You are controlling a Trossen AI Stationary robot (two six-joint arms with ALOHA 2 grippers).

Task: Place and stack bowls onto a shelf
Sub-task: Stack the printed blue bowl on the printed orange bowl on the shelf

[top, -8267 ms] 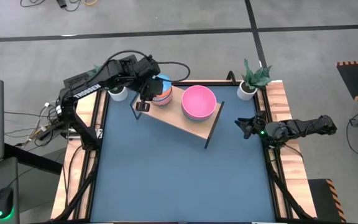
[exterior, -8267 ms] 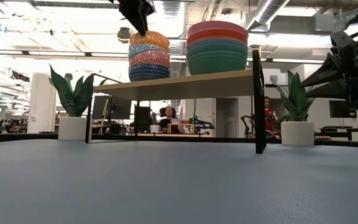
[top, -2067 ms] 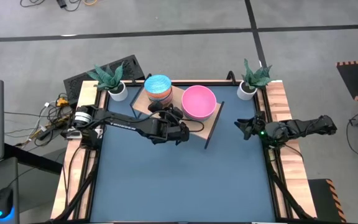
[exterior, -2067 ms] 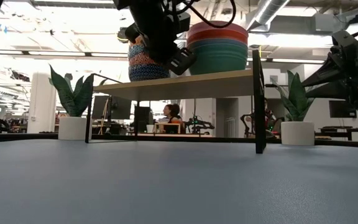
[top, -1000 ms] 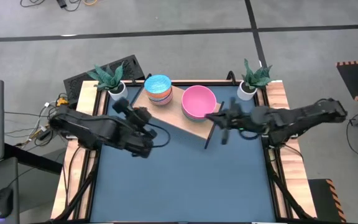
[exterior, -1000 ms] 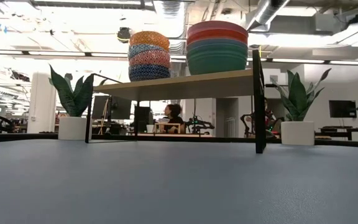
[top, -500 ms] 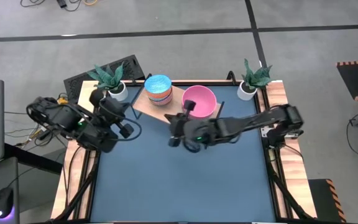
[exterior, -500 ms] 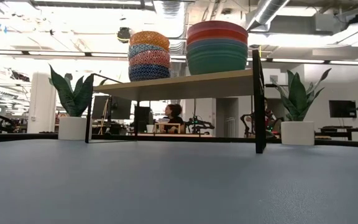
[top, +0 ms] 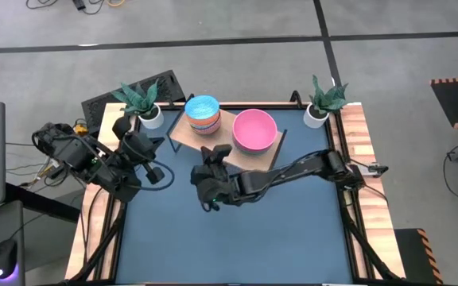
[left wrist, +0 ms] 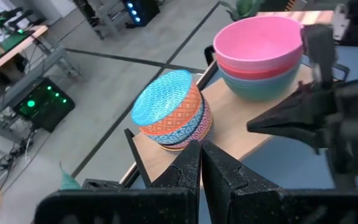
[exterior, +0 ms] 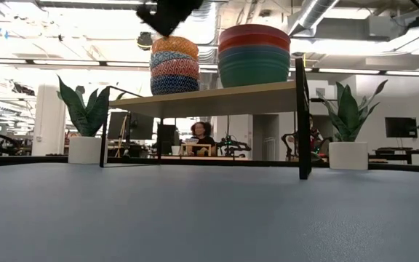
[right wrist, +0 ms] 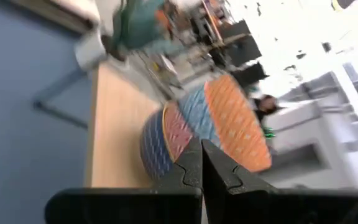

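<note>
Stacking appeared complete: patterned bowls [top: 203,114] and plain bowls [top: 254,131] sat on the shelf [top: 227,149] beyond the clenched, empty right gripper [top: 208,193]; left gripper [top: 151,165] likewise clenched.

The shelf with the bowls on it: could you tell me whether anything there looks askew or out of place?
Nothing stands out. The patterned bowls and the plain bowls sit nested upright side by side on the shelf, none tipped or overhanging.

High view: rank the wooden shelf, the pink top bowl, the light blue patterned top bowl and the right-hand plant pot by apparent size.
1. Light wooden rectangular shelf
2. Plain pink round bowl
3. Light blue patterned bowl
4. Small white plant pot

All stand at similar depth, so the order looks reliable.
</note>
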